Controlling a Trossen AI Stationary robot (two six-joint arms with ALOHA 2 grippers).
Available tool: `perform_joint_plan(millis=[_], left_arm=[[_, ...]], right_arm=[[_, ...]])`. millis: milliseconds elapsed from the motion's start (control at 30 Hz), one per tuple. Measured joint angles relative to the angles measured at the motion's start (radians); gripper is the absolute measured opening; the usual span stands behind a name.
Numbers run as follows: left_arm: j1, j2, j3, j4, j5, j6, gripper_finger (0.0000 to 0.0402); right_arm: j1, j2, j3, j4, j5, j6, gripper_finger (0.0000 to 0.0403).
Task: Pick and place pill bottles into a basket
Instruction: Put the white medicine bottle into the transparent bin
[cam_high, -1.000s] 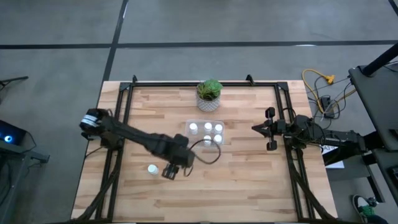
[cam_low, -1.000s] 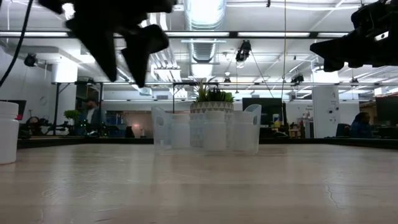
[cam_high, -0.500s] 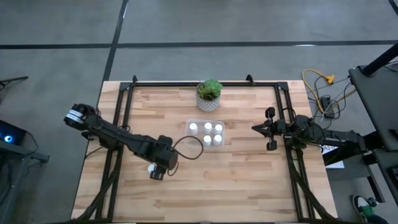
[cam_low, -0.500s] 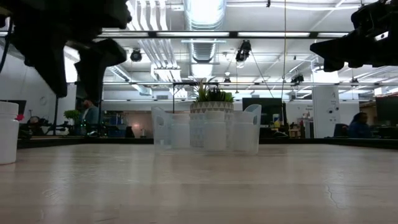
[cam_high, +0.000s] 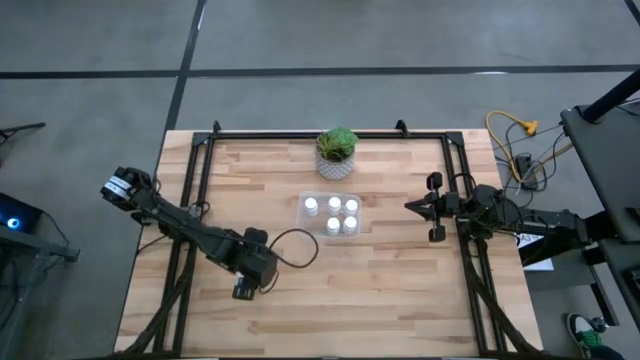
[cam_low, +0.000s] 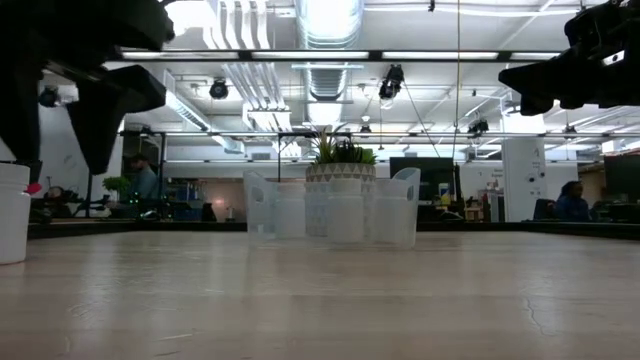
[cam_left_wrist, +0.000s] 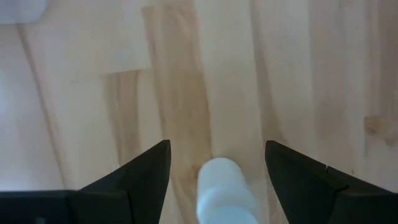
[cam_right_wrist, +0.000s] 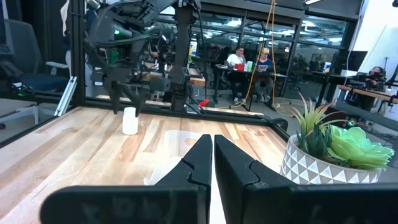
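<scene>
Hovering with fingers spread on either side of a lone pill bottle (cam_left_wrist: 222, 190), the left gripper (cam_left_wrist: 217, 171) is grasping nothing, while the right gripper (cam_high: 412, 207) is waiting clenched beside the basket (cam_high: 331, 214).

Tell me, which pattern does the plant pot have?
White with grey triangles on the plant pot, clearest in the right wrist view.

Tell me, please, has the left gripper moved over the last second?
Yes. In the high view the left gripper has swung away from the basket toward the table's left front, and now hangs open over the lone bottle.
</scene>
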Motion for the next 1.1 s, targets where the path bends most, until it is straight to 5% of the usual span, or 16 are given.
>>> perform_joint_plan(millis=[667,1100], left_arm=[[-0.097,-0.005,-0.006,-0.036,-0.027,0.009,0.0242],[-0.102,-0.175,-0.173,0.092,-0.049,-0.028,0.0242]], right_arm=[[0.000,0.000,0.000,0.000,0.000,0.000,0.0009],[0.000,0.000,0.000,0.000,0.002,0.000,0.0009]])
